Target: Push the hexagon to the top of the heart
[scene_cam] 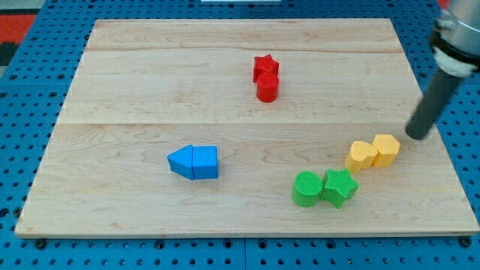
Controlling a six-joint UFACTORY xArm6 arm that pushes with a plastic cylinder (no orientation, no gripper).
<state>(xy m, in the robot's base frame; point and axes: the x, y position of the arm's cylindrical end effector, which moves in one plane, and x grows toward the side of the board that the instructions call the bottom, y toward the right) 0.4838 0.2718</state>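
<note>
The yellow hexagon (387, 149) lies at the right of the wooden board, touching the yellow heart (361, 156) on the heart's right side. My tip (417, 136) is on the board just right of and slightly above the hexagon, a small gap away. The dark rod rises from it toward the view's top right corner.
A green cylinder (306, 187) and a green star (339, 187) sit together below the yellow pair. A red star (265, 66) and a red cylinder (268, 88) touch at the top centre. Two blue blocks (193, 162) lie joined at the lower left. The board's right edge (442, 150) is close to my tip.
</note>
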